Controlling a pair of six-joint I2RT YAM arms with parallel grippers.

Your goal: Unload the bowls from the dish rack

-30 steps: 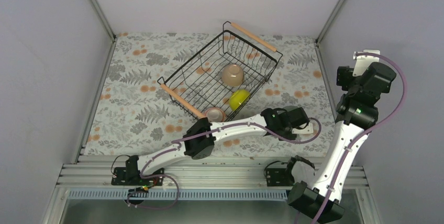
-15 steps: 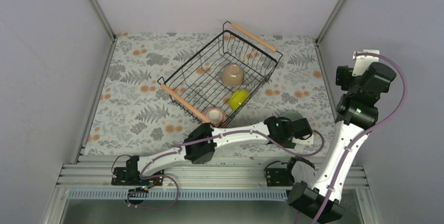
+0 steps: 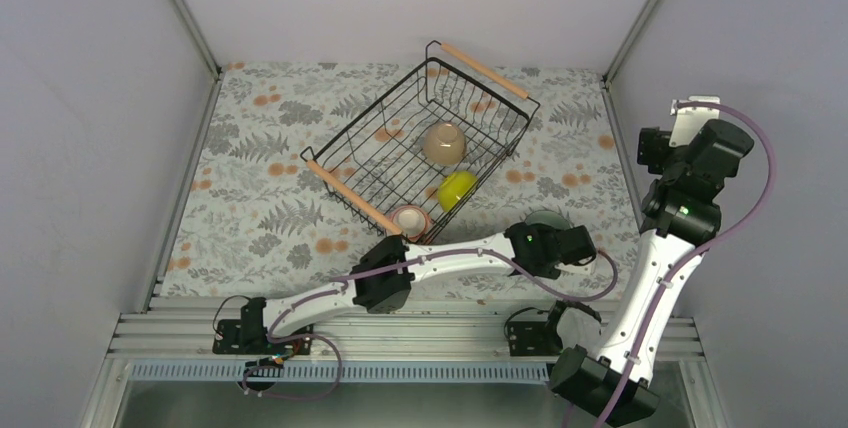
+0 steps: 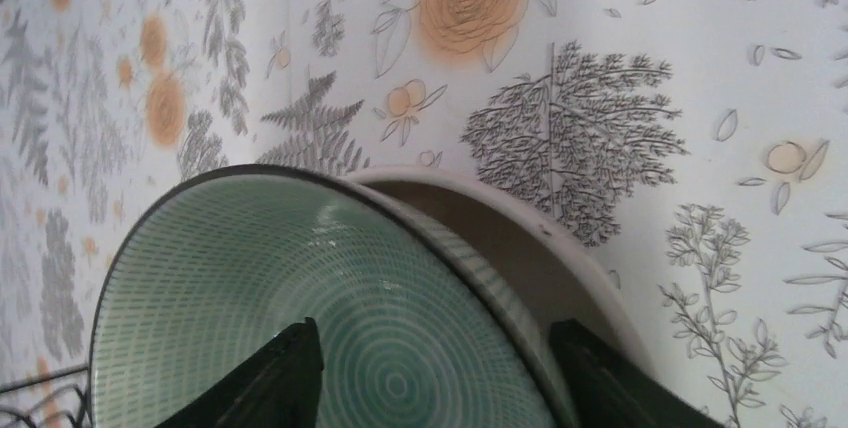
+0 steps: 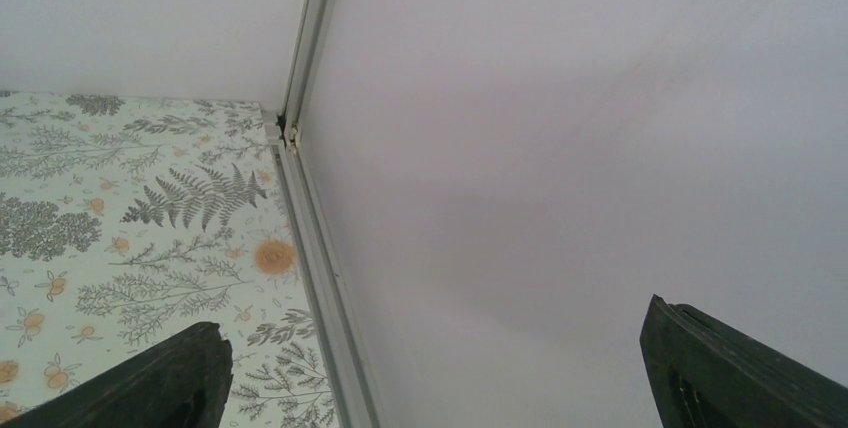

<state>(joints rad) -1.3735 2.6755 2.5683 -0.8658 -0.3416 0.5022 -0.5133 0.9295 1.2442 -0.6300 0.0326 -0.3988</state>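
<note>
Glossy, probably ceramic mint bowl (image 4: 350,288)

dish rack (image 3: 347,193): tan bowl (image 3: 444,144), yellow-green bowl (image 3: 457,189), pinkish bowl (image 3: 410,218) | mint bowl (image 3: 545,218): outside

The dish rack (image 3: 345,189) sits askew mid-way across the table (image 3: 260,208), toward its far edge. Inside it three bowls line up: the far bowl (image 3: 444,144), the middle bowl (image 3: 457,189) before it, and the near bowl (image 3: 410,219) in the rack's nearest corner. Right of the rack, toward the near right corner, the nested bowl (image 4: 300,318) lies in the outer bowl (image 4: 520,248).
</note>
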